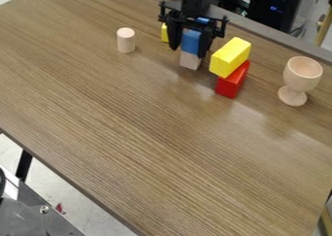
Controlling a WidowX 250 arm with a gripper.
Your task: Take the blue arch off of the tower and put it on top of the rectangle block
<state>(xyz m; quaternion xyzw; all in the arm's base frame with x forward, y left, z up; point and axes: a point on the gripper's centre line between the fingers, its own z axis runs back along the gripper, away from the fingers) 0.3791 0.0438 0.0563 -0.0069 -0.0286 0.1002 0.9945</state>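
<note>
1. We see the blue arch (190, 42) at the upper centre of the frame, on top of a pale block (190, 60), with the gripper (190, 47) directly around it.
2. We cannot tell whether the gripper has closed on the arch or is merely straddling it, so we would make sure of the hold before lifting.
3. We take the arch for a small, light, stiff piece, probably painted wood. It should bear a firm squeeze without denting, though its smooth faces could slip or swivel under an off-centre hold.
4. We would grasp it across two opposite flat sides, near the middle of its length and clear of the pale block, so that the support does not come up too. Its opening is hard to make out here, so we would avoid pinching near an edge.
5. The rectangle block is probably the slanting yellow block (230, 57) right of the gripper, resting on a red block (233, 80) on the worktop (149, 133). That stack looks askew and liable to topple, so we would lower the arch gently, level and centred, then let go without dragging.
</note>
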